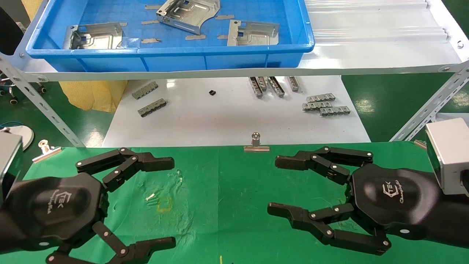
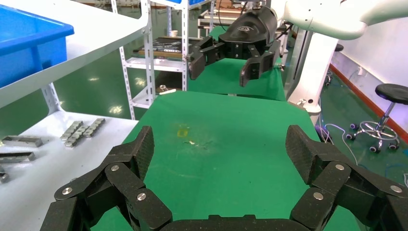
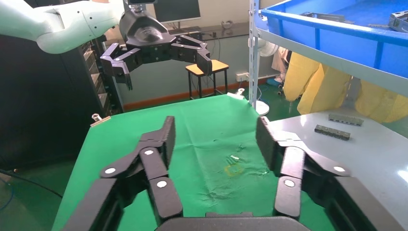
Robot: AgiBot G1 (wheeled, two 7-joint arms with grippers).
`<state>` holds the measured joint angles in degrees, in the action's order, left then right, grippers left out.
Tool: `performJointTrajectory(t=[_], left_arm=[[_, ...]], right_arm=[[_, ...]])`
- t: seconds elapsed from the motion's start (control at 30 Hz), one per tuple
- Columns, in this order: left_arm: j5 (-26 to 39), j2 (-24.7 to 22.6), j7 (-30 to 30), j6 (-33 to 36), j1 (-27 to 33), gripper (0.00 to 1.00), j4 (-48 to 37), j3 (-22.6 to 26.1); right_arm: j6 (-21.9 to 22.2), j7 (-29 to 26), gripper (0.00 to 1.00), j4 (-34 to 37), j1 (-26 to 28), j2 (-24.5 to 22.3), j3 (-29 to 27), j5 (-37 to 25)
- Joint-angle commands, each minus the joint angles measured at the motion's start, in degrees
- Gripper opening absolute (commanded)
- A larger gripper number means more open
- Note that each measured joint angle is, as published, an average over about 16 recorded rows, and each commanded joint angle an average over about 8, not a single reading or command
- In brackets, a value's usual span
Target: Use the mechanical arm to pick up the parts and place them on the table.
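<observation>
Both grippers hover over the green table (image 1: 234, 205) with fingers spread and empty — left gripper (image 1: 172, 201) at 8 o'clock, right gripper (image 1: 273, 185) at 4. Three parts (image 1: 188, 13) lie in the blue tray (image 1: 165, 58) at 12 o'clock.

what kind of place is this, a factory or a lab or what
Most likely a light-industrial workshop or robot test bay. A blue tray of stamped metal parts sits on a steel-angle shelf rack, more racks stand on a glossy green floor, and a green-cloth table serves as the workbench.
</observation>
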<state>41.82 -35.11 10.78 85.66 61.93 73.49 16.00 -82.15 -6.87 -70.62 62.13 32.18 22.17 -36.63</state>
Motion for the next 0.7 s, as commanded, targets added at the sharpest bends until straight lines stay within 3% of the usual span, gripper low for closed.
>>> performJointTrajectory(t=[0.03, 0.2, 0.37, 0.53, 0.7], left_arm=[[0.02, 0.02, -0.04, -0.01, -0.22, 1.0, -0.03, 0.03], [0.13, -0.41, 0.81, -0.18, 2.81, 1.0, -0.06, -0.09], [4.09, -3.27, 2.92, -1.49, 13.63, 1.0, -3.85, 1.2], [12.67, -10.18, 2.58, -3.95, 28.02, 1.0, -17.05, 4.85], [22.64, -19.21, -0.69, -12.94, 39.69, 1.0, -36.26, 8.75]], right_arm=[[0.0, 0.0, 0.0, 0.0, 0.0, 0.0, 0.0, 0.0], [0.0, 0.0, 0.0, 0.0, 0.0, 0.0, 0.0, 0.0], [0.0, 0.0, 0.0, 0.0, 0.0, 0.0, 0.0, 0.0], [0.0, 0.0, 0.0, 0.0, 0.0, 0.0, 0.0, 0.0], [0.0, 0.0, 0.0, 0.0, 0.0, 0.0, 0.0, 0.0]])
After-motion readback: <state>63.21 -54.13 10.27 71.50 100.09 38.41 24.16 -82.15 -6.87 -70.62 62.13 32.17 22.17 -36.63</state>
